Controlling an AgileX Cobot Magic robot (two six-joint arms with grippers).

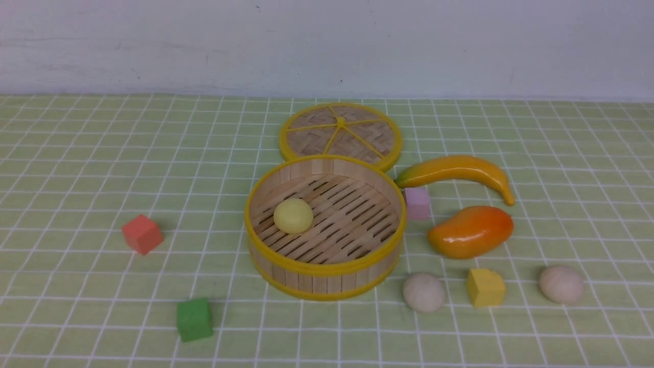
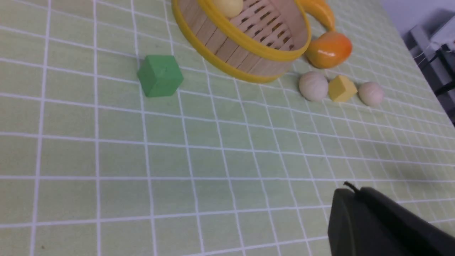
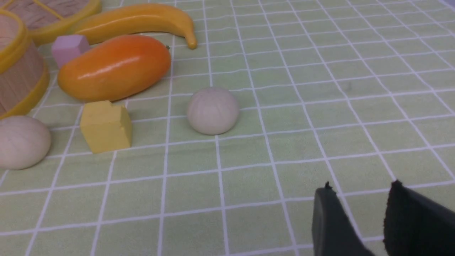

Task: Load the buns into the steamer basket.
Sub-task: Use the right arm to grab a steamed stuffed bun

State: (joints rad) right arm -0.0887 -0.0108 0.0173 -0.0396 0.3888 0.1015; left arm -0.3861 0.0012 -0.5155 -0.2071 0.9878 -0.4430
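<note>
"While both arms are out of the front view, how do the claws look?"

"Left gripper [image 2: 350, 188]: clenched, above the cloth [image 2: 170, 156]. Right gripper [image 3: 362, 186]: fingers parted, nothing between them."

"And the steamer basket [image 1: 327, 227]?"

"One pale yellow bun [image 1: 293, 215] sits inside, towards the left wall. Two beige buns [image 1: 424, 292] [image 1: 561, 284] lie outside, right of it, the yellow cube [image 1: 486, 288] between them."

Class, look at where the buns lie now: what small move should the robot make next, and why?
Probably the right tool should move over the outermost beige bun: its jaws stand apart with nothing between them, and that bun sits on the cloth with open space on its outer side, while only the pale yellow bun lies in the steamer basket.
</note>
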